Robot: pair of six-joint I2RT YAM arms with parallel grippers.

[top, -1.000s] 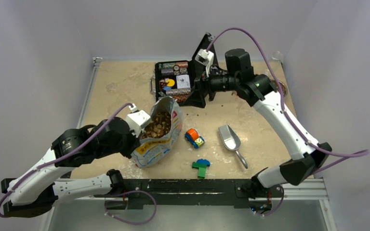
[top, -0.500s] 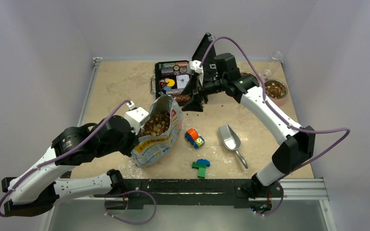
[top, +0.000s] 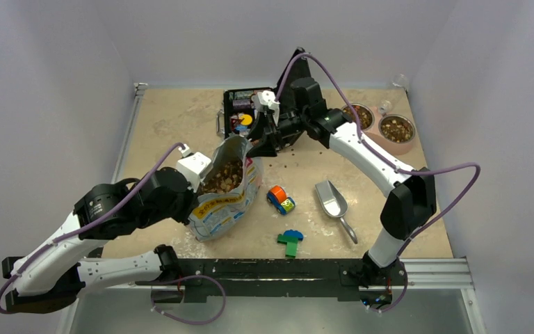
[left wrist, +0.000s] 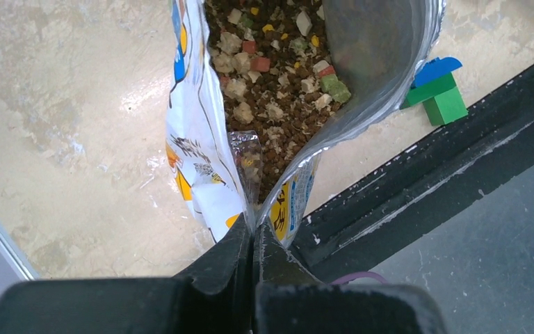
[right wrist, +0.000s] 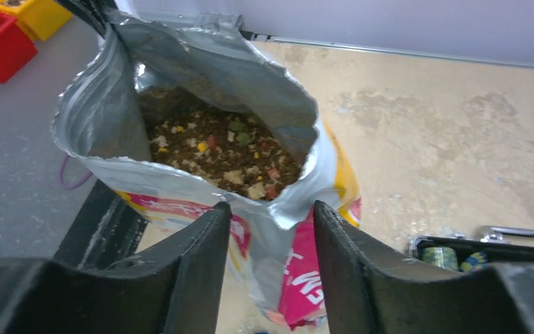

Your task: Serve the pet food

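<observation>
An open foil bag (top: 224, 209) stands near the left of the table, filled with the pet food (top: 224, 176), brown pellets mixed with pale, red and green bits (left wrist: 278, 90). My left gripper (left wrist: 254, 226) is shut on the bag's near seam (left wrist: 249, 202), holding it up. My right gripper (top: 252, 144) has come to the bag's far rim. Its jaws (right wrist: 272, 209) stand open on either side of the crumpled rim (right wrist: 288, 212), not pinching it. The pet food (right wrist: 215, 146) lies just beyond them.
Two bowls (top: 359, 116) (top: 397, 129) holding kibble sit at the back right. A metal scoop (top: 332, 200), a toy car (top: 280, 200) and green-blue blocks (top: 290, 241) lie right of the bag. An open black case (top: 250, 118) stands behind it, with loose pellets nearby.
My right arm swung left and down from the case to the bag's far rim, its jaws narrowing. The left gripper kept its hold; the bag's mouth shifted slightly.
</observation>
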